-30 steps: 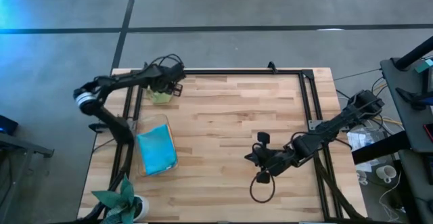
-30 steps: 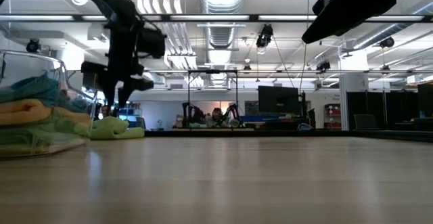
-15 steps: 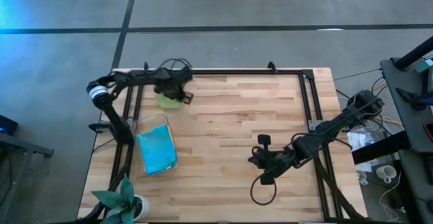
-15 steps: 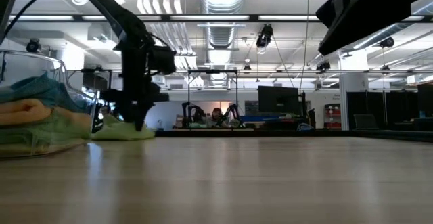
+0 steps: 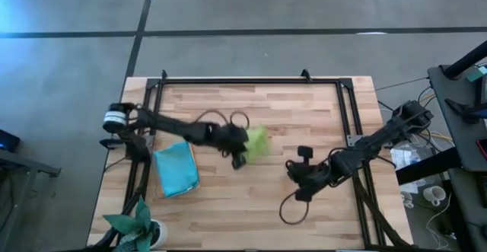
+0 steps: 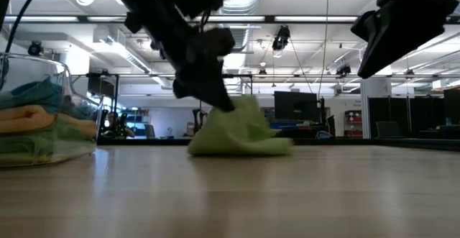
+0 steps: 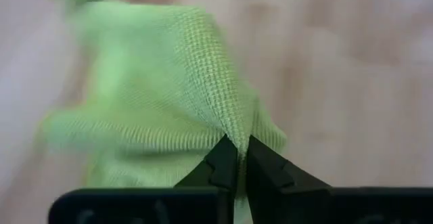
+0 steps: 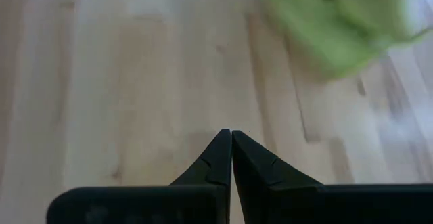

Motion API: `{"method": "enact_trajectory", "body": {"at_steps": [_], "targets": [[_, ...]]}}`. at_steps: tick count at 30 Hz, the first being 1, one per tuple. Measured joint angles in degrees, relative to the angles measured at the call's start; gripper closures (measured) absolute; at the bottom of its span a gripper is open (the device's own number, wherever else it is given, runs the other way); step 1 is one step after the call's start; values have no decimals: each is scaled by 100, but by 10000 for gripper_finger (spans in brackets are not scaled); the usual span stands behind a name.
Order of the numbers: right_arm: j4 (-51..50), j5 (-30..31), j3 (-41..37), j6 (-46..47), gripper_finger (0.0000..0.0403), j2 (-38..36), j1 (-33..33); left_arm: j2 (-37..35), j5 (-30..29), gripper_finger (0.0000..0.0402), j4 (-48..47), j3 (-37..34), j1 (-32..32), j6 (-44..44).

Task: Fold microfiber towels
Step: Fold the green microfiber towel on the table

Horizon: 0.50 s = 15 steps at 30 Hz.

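A lime green microfiber towel (image 5: 258,141) sits bunched near the table's middle, its lower folds resting on the wood (image 6: 241,144). My left gripper (image 5: 245,148) reaches in from the left and is shut on the towel's top (image 7: 237,143). My right gripper (image 5: 298,174) hangs shut just right of the towel, above the table, touching nothing (image 8: 231,139); the towel (image 8: 335,21) lies ahead of it. More folded towels are stacked in a clear container (image 5: 174,168), a light blue one on top. My left gripper pinches a raised peak of the lime green towel (image 7: 229,119) between its two fingertips. The fingers come slanting down from the table's left (image 6: 208,72). The cloth spreads out below the fingers in slack folds, its bottom (image 6: 244,149) on the table.
The clear container (image 6: 43,123) with stacked towels stands at the left. A potted plant (image 5: 138,225) sits at the near left corner. A black frame (image 5: 251,81) runs along the table's far and side edges. Bare wood lies in front of the towel.
My left gripper has shut on the lime green towel at the far left corner and swung quickly toward the table's middle, rolling its wrist as it went. The towel has come along, from the far left to the middle, staying bunched. My right gripper has tipped slightly downward.
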Motion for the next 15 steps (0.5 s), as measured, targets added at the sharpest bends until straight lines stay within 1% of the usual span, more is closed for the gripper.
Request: {"method": "enact_trajectory", "body": {"at_steps": [2,4,6,10,12,15], "targets": [[-354,8,50,255,387,-18,-85,-1,-113,396,154,32,-365,20],[-514,5,70,314,372,-20,-162,-1,-308,393,164,60,-674,36],[-479,-45,86,357,351,-25,-272,-1,-484,385,215,57,-943,31],[-211,-57,96,605,294,-37,-539,9,-578,352,328,31,-1405,17],[-121,-50,96,1073,268,-37,-680,21,-663,331,349,31,-1612,-5],[-112,-68,74,2111,237,-37,-813,21,-1006,297,406,29,-1871,-260]]}}
